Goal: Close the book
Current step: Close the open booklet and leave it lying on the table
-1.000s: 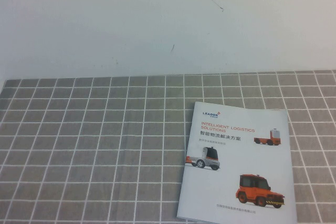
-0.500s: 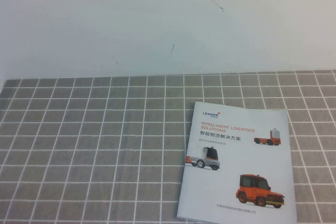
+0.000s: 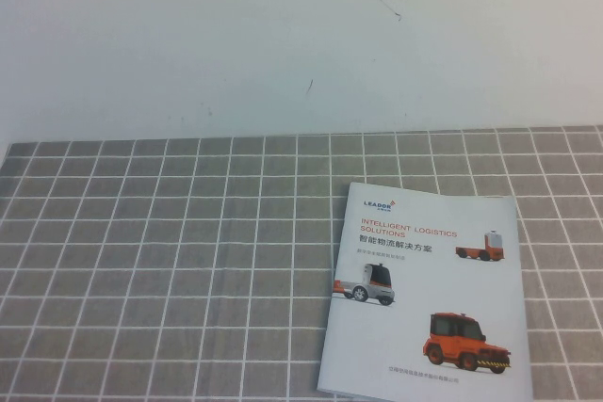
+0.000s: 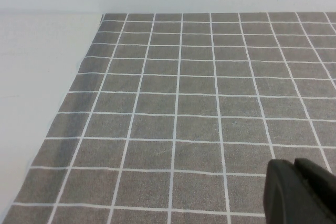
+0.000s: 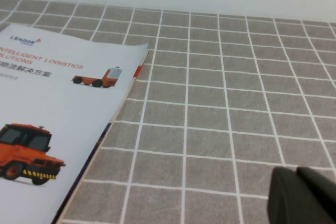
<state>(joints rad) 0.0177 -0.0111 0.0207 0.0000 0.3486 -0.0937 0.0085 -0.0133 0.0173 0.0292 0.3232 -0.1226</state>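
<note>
The book (image 3: 424, 298), a white brochure with orange and grey vehicles on its cover, lies flat and closed on the grey checked cloth (image 3: 170, 261), right of centre near the front edge. In the right wrist view the book (image 5: 52, 108) lies off to one side of my right gripper (image 5: 302, 195), which is shut, empty and apart from it. My left gripper (image 4: 299, 190) is shut and empty over bare cloth, with the book out of its view. Neither arm shows in the high view.
A white wall (image 3: 301, 35) rises behind the cloth. In the left wrist view the cloth's side edge (image 4: 73, 98) meets a bare white table surface (image 4: 31, 87).
</note>
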